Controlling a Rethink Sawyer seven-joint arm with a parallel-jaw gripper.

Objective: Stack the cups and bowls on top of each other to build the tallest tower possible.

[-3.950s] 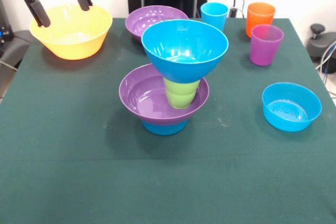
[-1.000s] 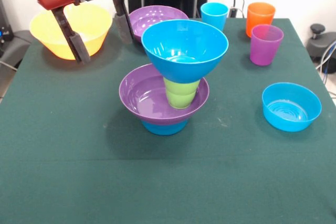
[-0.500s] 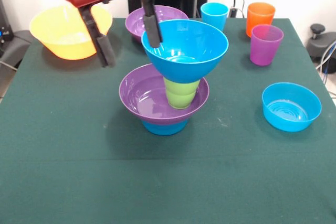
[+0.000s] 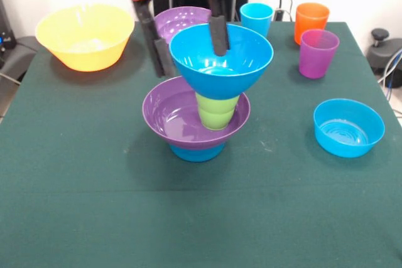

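The tower stands mid-table: a small blue bowl point(image 4: 196, 152) lowest, a wide purple bowl point(image 4: 176, 120) on it, a lime green cup point(image 4: 217, 111) upright in that, and a large blue bowl point(image 4: 242, 61) on top. My gripper point(image 4: 191, 61) is open and holds nothing. It straddles the top bowl's left rim, with one finger point(image 4: 218, 32) over the bowl's inside and the other finger point(image 4: 161, 51) outside to its left. A yellow bowl point(image 4: 85, 36) sits far left. A second purple bowl point(image 4: 182, 20) shows behind the tower, partly hidden by the gripper.
At the back right stand a light blue cup point(image 4: 256, 17), an orange cup point(image 4: 311, 22) and a translucent purple cup point(image 4: 318, 53). A small blue bowl point(image 4: 348, 127) sits alone at the right. The green table cloth point(image 4: 188, 218) ends at the right edge near cables.
The open gripper has travelled right from above the yellow bowl to the tower's top blue bowl. No cup or bowl has shifted.
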